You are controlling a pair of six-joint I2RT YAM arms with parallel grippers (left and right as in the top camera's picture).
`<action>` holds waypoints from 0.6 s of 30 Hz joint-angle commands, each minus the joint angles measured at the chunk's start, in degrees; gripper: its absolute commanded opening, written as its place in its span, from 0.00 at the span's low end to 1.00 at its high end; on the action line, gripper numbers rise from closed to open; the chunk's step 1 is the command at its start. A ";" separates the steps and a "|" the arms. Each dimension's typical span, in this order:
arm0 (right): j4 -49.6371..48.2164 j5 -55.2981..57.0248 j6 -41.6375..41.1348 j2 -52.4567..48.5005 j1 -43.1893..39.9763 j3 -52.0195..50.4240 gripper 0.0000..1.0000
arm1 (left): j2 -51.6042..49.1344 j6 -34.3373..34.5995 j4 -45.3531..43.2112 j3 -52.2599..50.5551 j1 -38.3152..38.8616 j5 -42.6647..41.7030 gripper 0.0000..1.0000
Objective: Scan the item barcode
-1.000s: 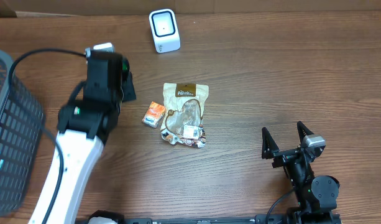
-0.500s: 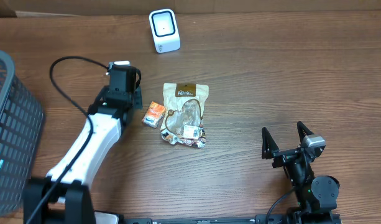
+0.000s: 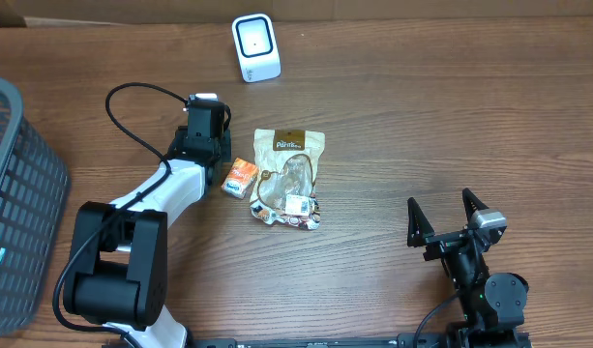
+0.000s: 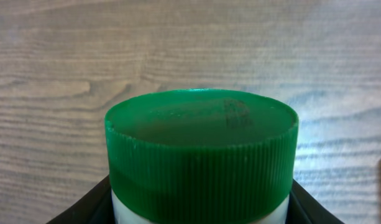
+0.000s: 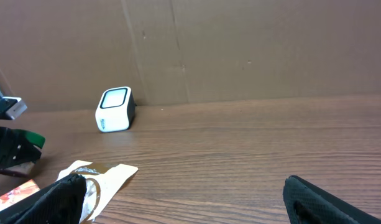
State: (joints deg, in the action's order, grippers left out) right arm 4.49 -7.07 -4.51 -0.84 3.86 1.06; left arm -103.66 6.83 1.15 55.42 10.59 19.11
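A white bottle with a green ribbed cap (image 4: 201, 143) fills the left wrist view. My left gripper (image 4: 199, 214) is shut on its white body, a black finger on each side. From overhead the bottle is hidden under the left gripper (image 3: 205, 135), which sits just left of the snack bag. The green cap (image 5: 33, 138) shows at the left edge of the right wrist view. The white scanner (image 3: 254, 46) stands at the back of the table, also seen as the scanner (image 5: 114, 109). My right gripper (image 3: 449, 211) stands open and empty at the front right.
A beige snack bag (image 3: 289, 174) lies mid-table with a small orange packet (image 3: 241, 177) to its left. A dark mesh basket (image 3: 15, 193) stands at the left edge. A cardboard wall (image 5: 240, 50) backs the table.
The left arm has swung right and stretched out low over the table, carrying the bottle to just left of the orange packet. The right arm has stayed still.
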 commanded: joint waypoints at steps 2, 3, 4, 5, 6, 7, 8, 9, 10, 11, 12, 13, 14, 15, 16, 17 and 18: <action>-0.35 0.17 -0.39 0.68 0.31 -0.61 1.00 | -0.17 -1.07 -1.60 0.55 -0.42 0.76 0.04; -0.35 0.17 -0.39 0.68 0.31 -0.61 1.00 | -0.17 -1.05 -1.55 0.55 -0.42 0.68 0.04; -0.35 0.17 -0.39 0.68 0.31 -0.61 1.00 | -0.20 -1.05 -1.42 0.52 -0.42 0.55 0.04; -0.35 0.17 -0.39 0.68 0.31 -0.61 1.00 | -0.28 -1.05 -1.46 0.39 -0.42 0.55 0.04; -0.35 0.17 -0.39 0.68 0.31 -0.61 1.00 | -0.31 -1.05 -1.70 0.22 -0.42 0.57 0.04; -0.35 0.17 -0.39 0.68 0.31 -0.61 1.00 | -0.42 -1.05 -1.99 0.07 -0.42 0.55 0.04; -0.35 0.17 -0.39 0.68 0.31 -0.61 1.00 | -0.61 -1.05 -2.14 0.02 -0.42 0.55 0.04; -0.35 0.17 -0.39 0.68 0.31 -0.61 1.00 | -0.92 -1.05 -2.29 0.02 -0.44 0.57 0.04; -0.35 0.17 -0.39 0.68 0.31 -0.61 1.00 | -1.14 -1.05 -2.29 0.02 -0.46 0.52 0.04; -0.35 0.17 -0.39 0.68 0.31 -0.61 1.00 | -1.49 -1.05 -2.27 0.02 -0.44 0.52 0.04; -0.35 0.17 -0.39 0.68 0.31 -0.61 1.00 | -1.75 -1.07 -2.16 0.00 -0.44 0.35 0.04; -0.35 0.17 -0.39 0.68 0.31 -0.61 1.00 | -2.03 -1.05 -1.84 0.00 -0.44 0.31 0.04; -0.35 0.17 -0.39 0.68 0.31 -0.61 1.00 | -2.38 -1.03 -1.46 -0.04 -0.35 0.04 0.04; -0.35 0.17 -0.39 0.68 0.31 -0.61 1.00 | -2.73 -1.01 -1.18 -0.09 -0.35 -0.42 0.04; -0.35 0.17 -0.39 0.68 0.31 -0.61 1.00 | -3.04 -1.03 -0.96 -0.15 -0.35 -1.03 0.04; -0.35 0.17 -0.39 0.68 0.31 -0.61 1.00 | -3.54 -0.98 -0.96 -0.33 -0.35 -1.46 0.04; -0.35 0.17 -0.39 0.68 0.31 -0.61 1.00 | -3.82 -0.83 -0.96 -0.50 -0.35 -1.84 0.04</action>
State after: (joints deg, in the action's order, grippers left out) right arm 4.47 -7.07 -4.51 -0.84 3.84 1.06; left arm -105.14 6.83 -0.45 55.46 10.46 18.85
